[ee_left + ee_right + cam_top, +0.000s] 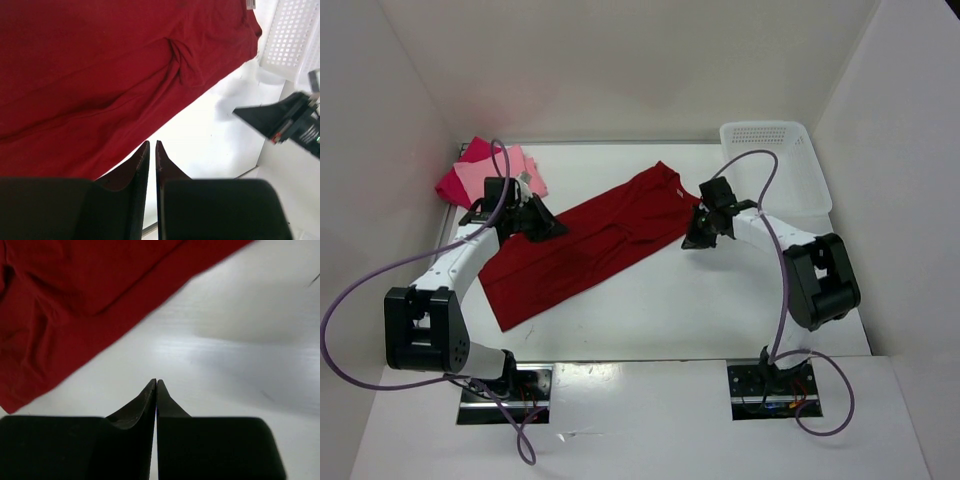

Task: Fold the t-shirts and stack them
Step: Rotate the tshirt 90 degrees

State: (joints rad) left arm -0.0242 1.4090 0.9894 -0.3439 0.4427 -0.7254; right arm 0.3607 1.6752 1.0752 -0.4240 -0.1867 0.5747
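In the far left corner two t-shirts lie bunched together, the bright crimson-pink shirt (458, 182) under the pale pink shirt (510, 168); my left arm and its cable cut across them, so I cannot make out their folds or which way they point. My left gripper (550, 227) sits at the far-left edge of the dark red t-shirt (590, 245); in its wrist view the black fingers (142, 160) stand almost together with only a thin slit, their tips over the cloth's edge; whether any cloth is caught there I cannot tell.

The dark red shirt lies flat in the middle of the white table (720, 300); it is a long, narrow shape, its long axis running diagonally, hem end near-left, collar end far-right toward the basket; soft matte knit, with a lengthwise crease and a small pucker of wrinkles near the collar end; a pale tag shows there, cut off by the frame.

My right gripper (694, 239) is moving above the table just beside the shirt's collar end; its wrist view shows the tapered fingers (145, 400) pressed together over bare table, holding nothing. The white plastic lattice basket (775, 133) stands in the far right corner, my right arm partly crossing its near side.
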